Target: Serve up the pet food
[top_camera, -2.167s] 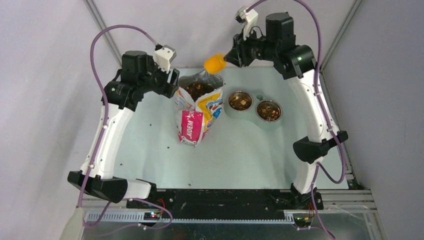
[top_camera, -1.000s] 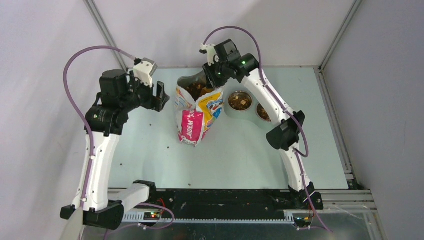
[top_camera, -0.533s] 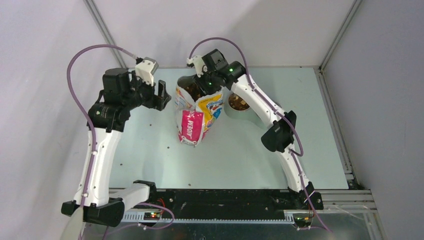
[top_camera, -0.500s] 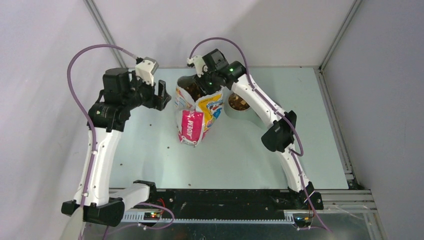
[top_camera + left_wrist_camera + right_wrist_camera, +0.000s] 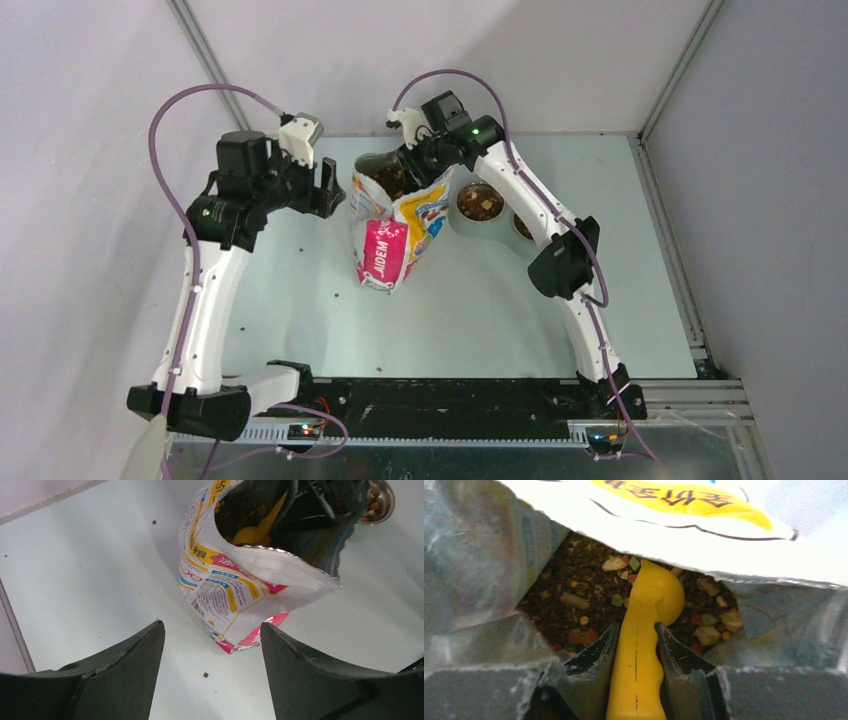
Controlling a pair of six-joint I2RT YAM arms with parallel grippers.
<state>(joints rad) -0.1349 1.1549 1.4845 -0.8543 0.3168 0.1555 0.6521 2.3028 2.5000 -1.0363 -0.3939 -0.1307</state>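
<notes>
Glossy bag [image 5: 395,235] seen from above: my left gripper [image 5: 328,190] just beside it, my right gripper [image 5: 408,165] at its mouth. Left wrist: jaws spread wide, holding nothing. Right wrist: fingers [image 5: 594,655] clamp the yellow scoop [image 5: 656,595] by its handle, its bowl on the pet food [image 5: 574,587] inside the bag.

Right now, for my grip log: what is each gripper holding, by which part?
The right gripper clamps the yellow scoop by its handle, bowl in the pet food. The left gripper holds nothing.

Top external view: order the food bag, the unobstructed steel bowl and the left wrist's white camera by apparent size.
1. Food bag, clearly largest.
2. Steel bowl and white camera look alike; the camera sits nearer the lens, so no ranking.
</notes>
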